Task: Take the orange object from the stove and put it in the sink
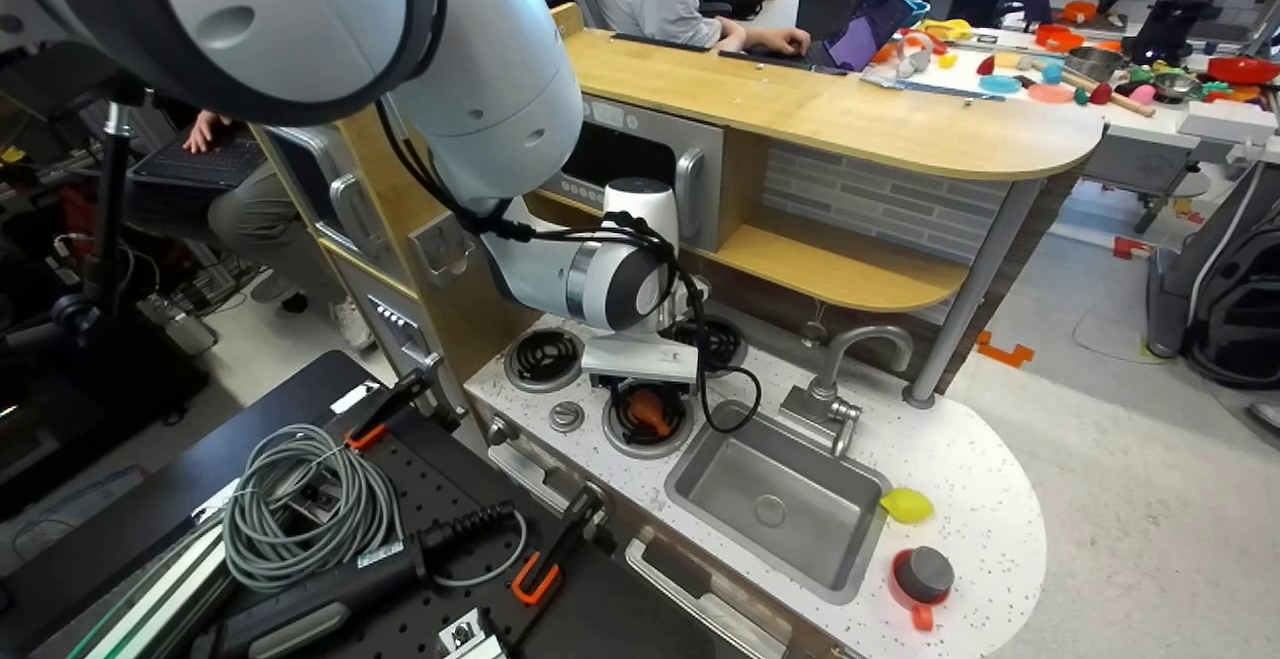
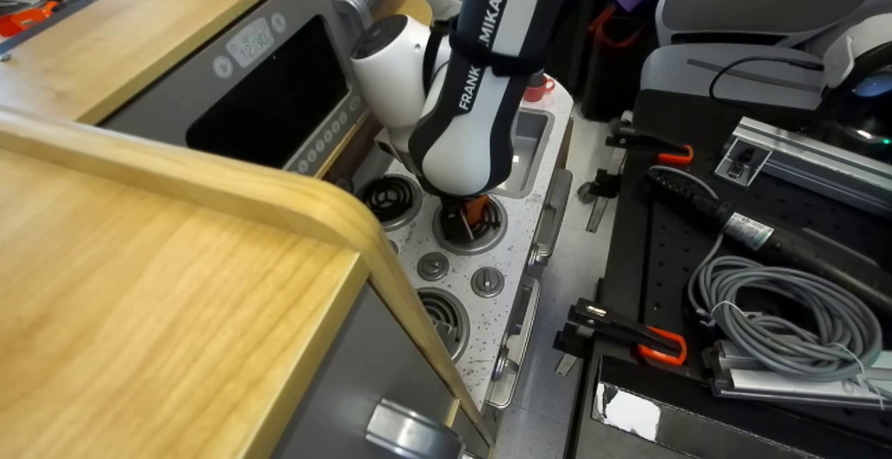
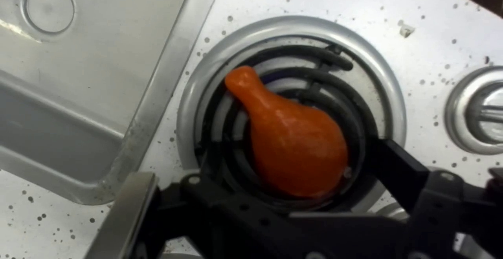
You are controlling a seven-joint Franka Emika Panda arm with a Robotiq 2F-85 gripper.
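The orange object, shaped like a drumstick, lies on a black coil burner of the stove, its thin end toward the sink in the wrist view. It also shows in both exterior views. My gripper is open and low over the burner. Its two black fingers stand on either side of the object's thick end, with a gap visible on each side. In an exterior view the gripper partly covers that burner. The grey sink is beside this burner; its rim and drain show in the wrist view.
A faucet stands behind the sink. A yellow lemon and a red cup holding a dark grey item are beyond the sink. A shelf and microwave rise behind the stove. Knobs sit by the burners.
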